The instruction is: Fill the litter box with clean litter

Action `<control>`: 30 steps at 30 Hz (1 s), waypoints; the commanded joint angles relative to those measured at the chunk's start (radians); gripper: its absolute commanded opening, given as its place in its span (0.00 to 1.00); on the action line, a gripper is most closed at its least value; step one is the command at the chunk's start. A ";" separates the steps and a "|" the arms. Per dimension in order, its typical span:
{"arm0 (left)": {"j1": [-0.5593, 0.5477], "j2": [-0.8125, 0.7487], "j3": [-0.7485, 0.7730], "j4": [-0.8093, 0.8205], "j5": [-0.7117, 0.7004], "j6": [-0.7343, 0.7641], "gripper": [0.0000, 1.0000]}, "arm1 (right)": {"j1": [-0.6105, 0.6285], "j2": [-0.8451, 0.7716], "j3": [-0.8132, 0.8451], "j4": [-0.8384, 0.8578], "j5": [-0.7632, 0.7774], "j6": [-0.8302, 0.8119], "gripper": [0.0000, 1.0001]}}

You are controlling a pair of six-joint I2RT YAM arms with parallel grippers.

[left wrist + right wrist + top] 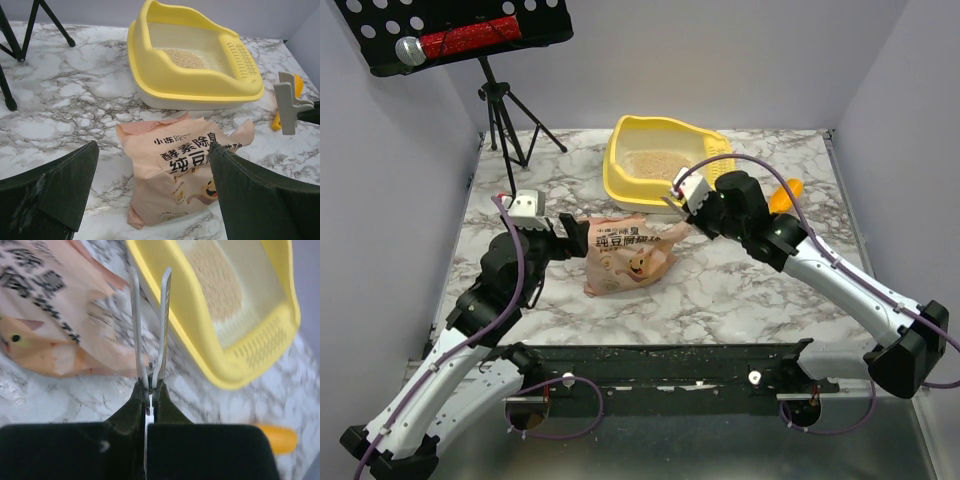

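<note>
The yellow litter box [618,188] stands at the back middle of the table with a patch of pale beige litter [655,162] inside; it also shows in the left wrist view [190,90] and the right wrist view [235,370]. A tan-pink printed bag [625,258] lies flat in front of it. My left gripper [575,240] is open at the bag's left end, its empty fingers well above the bag [175,170]. My right gripper [695,212] is shut on a grey-white bag clip [134,320], held above the bag's right corner near the box's front rim.
An orange scoop [783,195] lies right of the litter box, behind the right arm. A black tripod stand [500,110] rises at the back left, carrying a black perforated tray [460,35]. Grey walls close in the table on three sides.
</note>
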 commanded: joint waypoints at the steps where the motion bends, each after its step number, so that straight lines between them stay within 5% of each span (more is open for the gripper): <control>1: 0.006 -0.042 0.010 0.011 0.006 -0.017 0.99 | -0.039 -0.048 -0.104 0.035 0.373 0.358 0.01; 4: 0.005 -0.068 -0.001 0.025 0.009 -0.023 0.99 | -0.091 -0.089 -0.166 -0.014 0.552 0.654 0.01; 9: 0.005 -0.060 0.002 0.020 0.027 -0.030 0.99 | -0.314 -0.125 -0.282 -0.112 0.432 0.957 0.01; 20: 0.005 -0.054 0.001 0.019 0.038 -0.037 0.99 | -0.700 -0.229 -0.585 0.081 0.247 1.204 0.01; 27: 0.005 -0.033 0.005 0.010 0.024 -0.035 0.99 | -0.800 -0.226 -0.683 0.125 0.256 1.238 0.01; 30: 0.005 -0.026 0.001 0.006 0.003 -0.037 0.99 | -0.819 -0.228 -0.709 0.150 0.236 1.249 0.21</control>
